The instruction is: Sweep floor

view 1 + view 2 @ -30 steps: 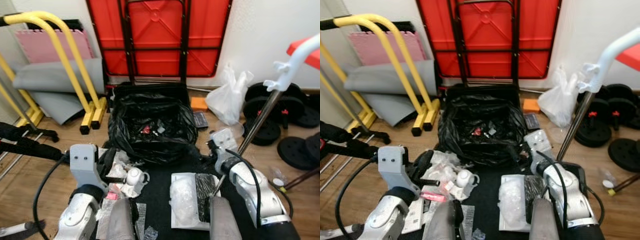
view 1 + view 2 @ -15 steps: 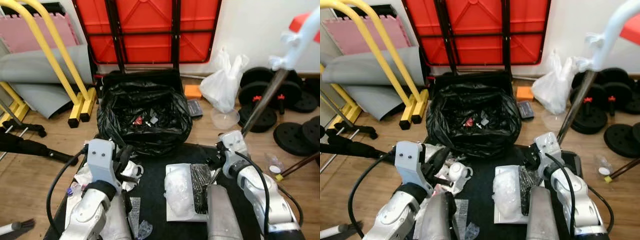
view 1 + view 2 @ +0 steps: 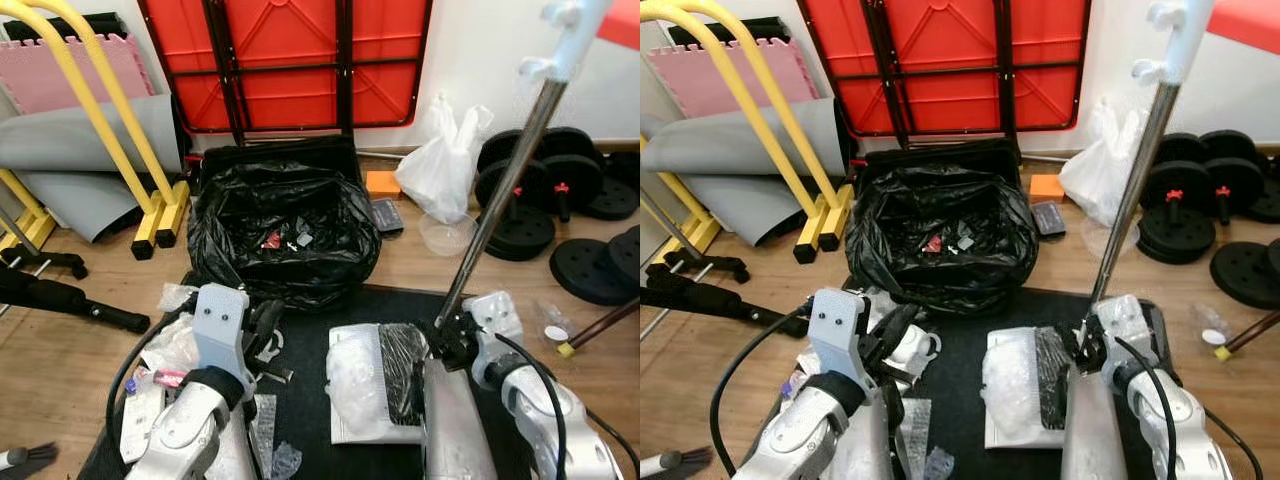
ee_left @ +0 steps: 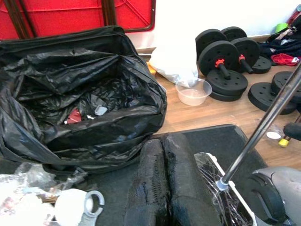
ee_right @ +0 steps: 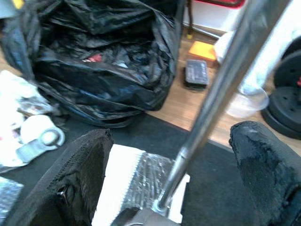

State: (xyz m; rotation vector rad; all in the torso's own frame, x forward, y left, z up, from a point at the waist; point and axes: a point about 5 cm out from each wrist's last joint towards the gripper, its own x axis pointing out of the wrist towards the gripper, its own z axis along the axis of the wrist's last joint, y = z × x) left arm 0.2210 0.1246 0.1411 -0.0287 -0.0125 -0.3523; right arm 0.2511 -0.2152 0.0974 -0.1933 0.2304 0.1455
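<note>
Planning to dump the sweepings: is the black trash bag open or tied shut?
Open. The black trash bag gapes upward, with scraps visible inside.

black bin bag (image 3: pixel 283 232) ahead, metal pole (image 3: pixel 490 206) rightward

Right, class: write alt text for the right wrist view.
A metal pole rises between the open right end effector's black fingers. Beyond lie a black bin bag, white litter on a dark mat, and wood floor.
</note>
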